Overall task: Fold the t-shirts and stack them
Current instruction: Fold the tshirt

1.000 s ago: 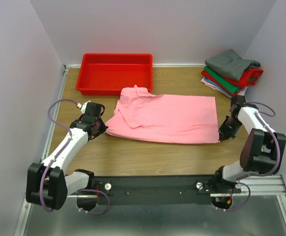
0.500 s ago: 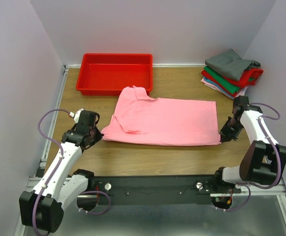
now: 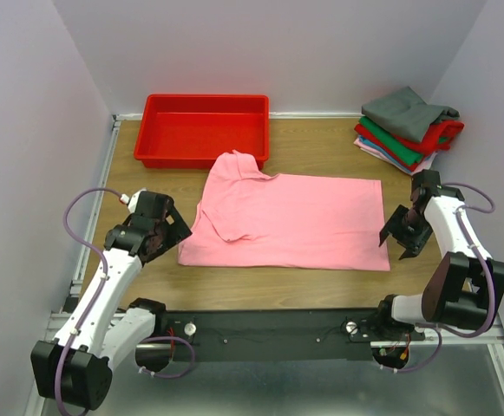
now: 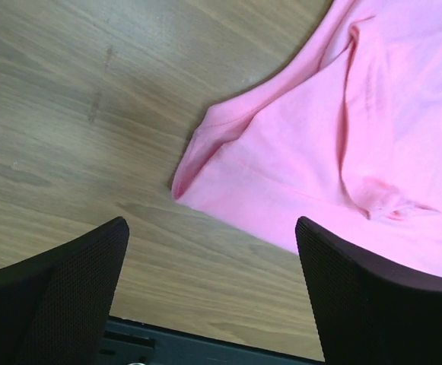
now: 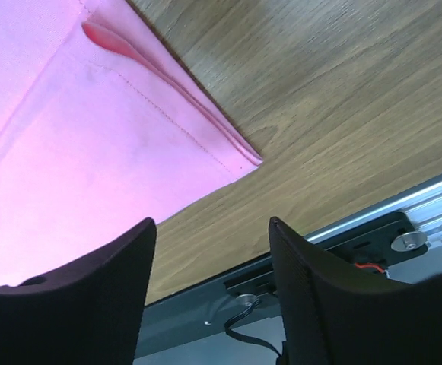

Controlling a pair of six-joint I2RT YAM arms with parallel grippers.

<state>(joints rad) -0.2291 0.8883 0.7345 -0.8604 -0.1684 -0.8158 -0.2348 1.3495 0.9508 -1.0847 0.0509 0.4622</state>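
A light pink t-shirt (image 3: 291,223) lies flat along the middle of the table, folded lengthwise, collar end to the left. My left gripper (image 3: 172,232) is open just off its near-left corner, touching nothing; the left wrist view shows that corner of the pink t-shirt (image 4: 281,175) above my open left gripper (image 4: 211,228). My right gripper (image 3: 401,236) is open beside the near-right corner. In the right wrist view the pink t-shirt's hem corner (image 5: 129,144) lies above my empty right gripper (image 5: 211,224). Folded t-shirts (image 3: 408,128), grey on top of red and green, are stacked at the back right.
A red plastic tray (image 3: 160,147) stands at the back left, its front rim touched by the pink shirt's collar end. Grey walls close in on both sides. The arms' black mounting rail (image 3: 269,329) runs along the near edge.
Both grippers have opened and let go of the pink t-shirt's near corners. The near edge now lies flat on the table, closer to the front. The left gripper has drawn slightly toward the front.
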